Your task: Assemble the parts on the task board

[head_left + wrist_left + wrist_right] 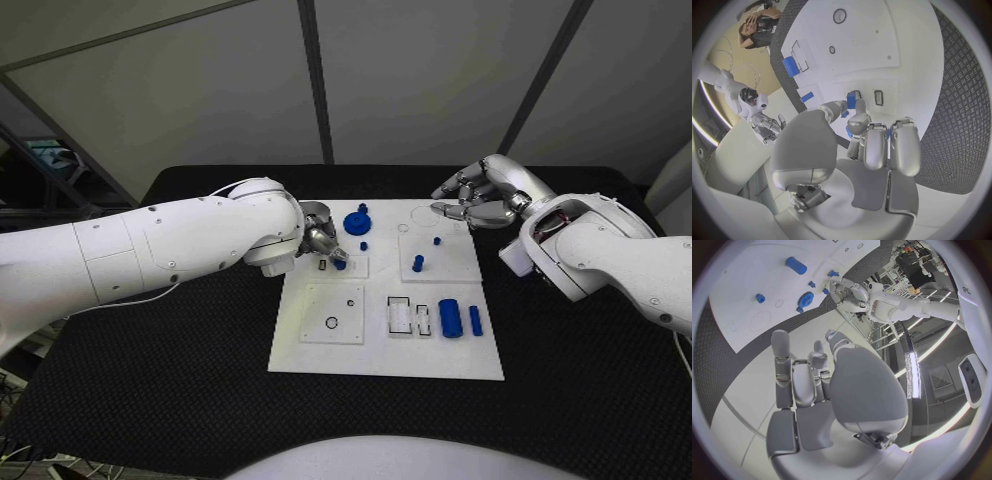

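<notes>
Left hand [320,243] fingers [856,102] pinch a small blue part [851,102] — held right at a rectangular slot [878,97] on the task board [387,350], at about 10 o'clock of the board's middle in the head view. Other fingers of that hand curl in the air above the board.

Right hand [483,197] hangs above the board's far right corner, around 1 o'clock; fingers [794,382] curled inward, together, nothing seen in them.

Board is a white plate in the middle of the black surface [173,380]. On it: blue round disc part [358,222] with a knob near 12 o'clock, small blue peg [418,264] standing right of centre, tiny blue stud [437,240] above it, another tiny blue piece [364,245] below the disc. At 4 o'clock — fat blue cylinder [451,318] lying down, thin blue bar [476,320] just beside it on its right. Empty rectangular outlines [400,317] just left of the cylinder, small round hole [333,323] at 7 o'clock.
</notes>
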You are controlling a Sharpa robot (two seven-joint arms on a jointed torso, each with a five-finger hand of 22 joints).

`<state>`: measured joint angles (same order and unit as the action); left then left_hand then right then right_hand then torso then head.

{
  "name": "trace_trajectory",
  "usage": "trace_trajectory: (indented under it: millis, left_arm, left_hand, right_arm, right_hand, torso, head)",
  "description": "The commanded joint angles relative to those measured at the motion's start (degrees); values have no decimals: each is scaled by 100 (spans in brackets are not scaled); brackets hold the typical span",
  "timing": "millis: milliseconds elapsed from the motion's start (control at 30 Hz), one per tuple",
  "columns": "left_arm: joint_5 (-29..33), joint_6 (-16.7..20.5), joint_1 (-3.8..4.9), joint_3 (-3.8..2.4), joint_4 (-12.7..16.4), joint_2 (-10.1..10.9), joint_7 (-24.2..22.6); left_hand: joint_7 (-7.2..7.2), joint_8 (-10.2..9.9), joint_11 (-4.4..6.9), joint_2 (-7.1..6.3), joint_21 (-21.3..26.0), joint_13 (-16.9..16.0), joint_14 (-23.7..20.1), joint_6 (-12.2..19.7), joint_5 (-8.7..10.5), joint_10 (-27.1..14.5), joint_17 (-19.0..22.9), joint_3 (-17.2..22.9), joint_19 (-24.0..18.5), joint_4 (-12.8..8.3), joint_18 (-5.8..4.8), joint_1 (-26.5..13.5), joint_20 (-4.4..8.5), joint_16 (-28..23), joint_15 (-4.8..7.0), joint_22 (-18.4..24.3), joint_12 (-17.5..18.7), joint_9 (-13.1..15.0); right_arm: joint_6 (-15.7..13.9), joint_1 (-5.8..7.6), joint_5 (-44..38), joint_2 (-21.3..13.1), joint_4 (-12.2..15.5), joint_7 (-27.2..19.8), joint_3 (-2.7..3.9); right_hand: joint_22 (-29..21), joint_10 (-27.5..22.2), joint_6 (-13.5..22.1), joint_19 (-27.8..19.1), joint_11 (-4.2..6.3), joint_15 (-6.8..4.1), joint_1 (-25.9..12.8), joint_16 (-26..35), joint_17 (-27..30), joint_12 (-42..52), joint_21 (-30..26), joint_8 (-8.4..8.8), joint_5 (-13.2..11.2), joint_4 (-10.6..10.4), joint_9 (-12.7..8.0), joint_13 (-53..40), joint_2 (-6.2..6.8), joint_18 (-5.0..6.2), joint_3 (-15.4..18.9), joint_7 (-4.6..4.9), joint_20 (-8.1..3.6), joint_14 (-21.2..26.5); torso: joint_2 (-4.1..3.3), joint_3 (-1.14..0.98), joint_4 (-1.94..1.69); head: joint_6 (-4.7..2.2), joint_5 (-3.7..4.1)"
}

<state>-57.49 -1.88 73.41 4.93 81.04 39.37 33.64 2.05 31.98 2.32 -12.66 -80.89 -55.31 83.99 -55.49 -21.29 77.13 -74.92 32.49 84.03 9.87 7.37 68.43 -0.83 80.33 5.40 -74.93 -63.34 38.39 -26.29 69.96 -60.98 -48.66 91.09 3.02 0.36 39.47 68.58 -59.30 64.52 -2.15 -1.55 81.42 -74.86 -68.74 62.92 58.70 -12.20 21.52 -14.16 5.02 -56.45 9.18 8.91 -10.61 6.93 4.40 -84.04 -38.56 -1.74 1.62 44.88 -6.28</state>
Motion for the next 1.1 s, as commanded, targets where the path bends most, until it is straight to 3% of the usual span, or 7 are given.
trace_trajectory:
  millis: [33, 1100]
  left_arm:
    - [-162, -80, 2, 6, -5, -10, 44]
    - [-401, -276, -4, 8, 32, -29, 178]
  left_hand:
    - [2, 20, 12, 26, -39, 5, 265, -37, -19, 35, -46, 1031, 130, -1018, -445, -24, 46, 12, 45, -118, 27, -1]
    - [0, 20, 16, 23, -35, 30, 266, -49, -31, 36, -46, 1051, 129, -1035, -444, -24, 49, 12, 49, -114, 48, 9]
  right_arm:
    - [63, 9, -8, 8, 1, -54, 5]
    - [114, 8, -8, 17, -12, -71, 4]
  right_hand:
    - [-5, -14, 40, -22, -4, -40, -4, 12, 6, -22, -36, -38, 30, -37, 10, 5, 12, 36, -9, 12, -2, -127]
    - [-10, -17, 45, -22, -5, -38, -10, 12, 1, -22, -42, -41, 35, -43, 10, 7, 17, 36, -8, 14, -1, -128]
  torso:
    - [-2, 0, 1]
    - [1, -10, -2]
  head:
    - [-4, 4]
    - [29, 43]
